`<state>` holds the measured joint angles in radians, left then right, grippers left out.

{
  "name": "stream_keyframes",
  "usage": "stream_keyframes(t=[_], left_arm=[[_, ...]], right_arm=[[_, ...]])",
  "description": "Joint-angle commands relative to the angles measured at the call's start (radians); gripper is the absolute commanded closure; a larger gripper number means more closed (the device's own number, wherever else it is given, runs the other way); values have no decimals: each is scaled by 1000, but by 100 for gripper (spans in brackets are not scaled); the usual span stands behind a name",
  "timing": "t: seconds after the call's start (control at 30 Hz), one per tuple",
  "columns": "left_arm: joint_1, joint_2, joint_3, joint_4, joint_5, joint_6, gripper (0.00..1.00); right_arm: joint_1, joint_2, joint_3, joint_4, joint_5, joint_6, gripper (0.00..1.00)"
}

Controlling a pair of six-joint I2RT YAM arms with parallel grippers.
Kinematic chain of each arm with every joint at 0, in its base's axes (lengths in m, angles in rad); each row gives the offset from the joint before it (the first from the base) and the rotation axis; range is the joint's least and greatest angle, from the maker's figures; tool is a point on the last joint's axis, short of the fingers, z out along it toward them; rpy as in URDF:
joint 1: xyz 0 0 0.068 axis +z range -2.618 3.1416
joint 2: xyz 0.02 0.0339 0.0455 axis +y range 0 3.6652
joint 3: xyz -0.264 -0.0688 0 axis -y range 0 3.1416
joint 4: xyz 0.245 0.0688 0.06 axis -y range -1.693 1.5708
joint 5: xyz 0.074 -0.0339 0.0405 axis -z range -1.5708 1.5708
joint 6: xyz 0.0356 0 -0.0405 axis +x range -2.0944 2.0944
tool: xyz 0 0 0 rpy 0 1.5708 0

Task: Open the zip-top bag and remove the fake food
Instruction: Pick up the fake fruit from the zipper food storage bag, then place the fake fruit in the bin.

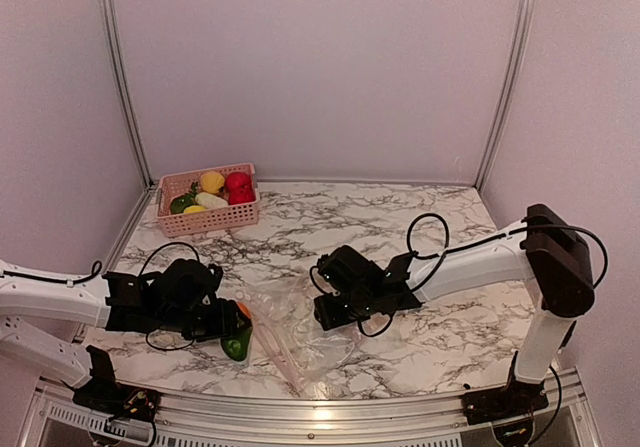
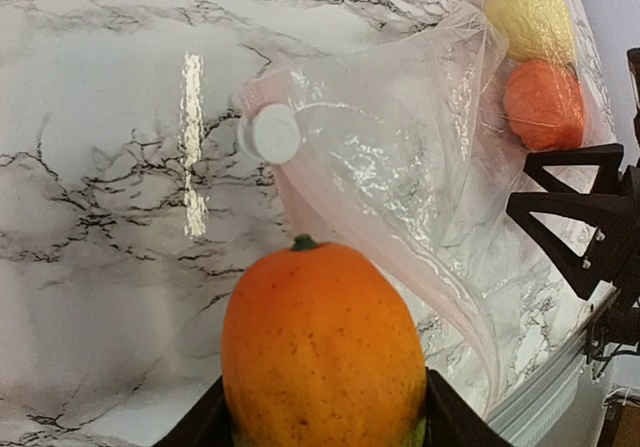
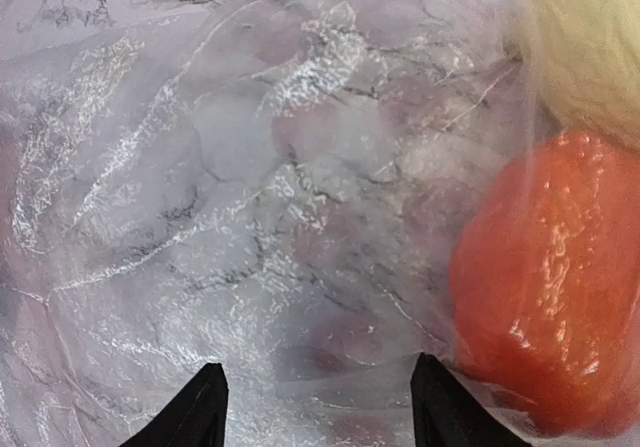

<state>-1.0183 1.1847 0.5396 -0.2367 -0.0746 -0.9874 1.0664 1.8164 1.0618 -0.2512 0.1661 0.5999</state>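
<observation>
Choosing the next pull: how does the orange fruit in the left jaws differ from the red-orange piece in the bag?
The orange fruit is outside the bag, left gripper jaws shut on it; the red-orange piece lies inside, ungripped. The fruit is elongated, the piece looks rounder. Both are toy food.

Table (image 1: 400,212) lies open far right; basket (image 1: 205,222) blocks far-left corner, zip-top bag (image 1: 300,342) the near middle.

Clear zip-top bag (image 2: 400,167) lies flat, seemingly open, yellow and orange fake food (image 2: 545,102) inside
</observation>
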Motion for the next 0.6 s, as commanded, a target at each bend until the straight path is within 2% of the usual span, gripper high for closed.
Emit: stream_keyframes(t=[0.0,0.17,0.27,0.57], left_arm=[[-1,-71,44,-98,-84,-6,62],[17,-87,110,-174,-180,8,62],[59,-94,144,-175,-188,47,62],[344,-35,306,-107,-157,221,61]], right_arm=[[-7,-33,1,-16,8,-8,39],[5,-63,27,-29,8,-20,38],[17,-87,48,-47,21,-29,38],[29,-167,50,-76,41,-31,37]])
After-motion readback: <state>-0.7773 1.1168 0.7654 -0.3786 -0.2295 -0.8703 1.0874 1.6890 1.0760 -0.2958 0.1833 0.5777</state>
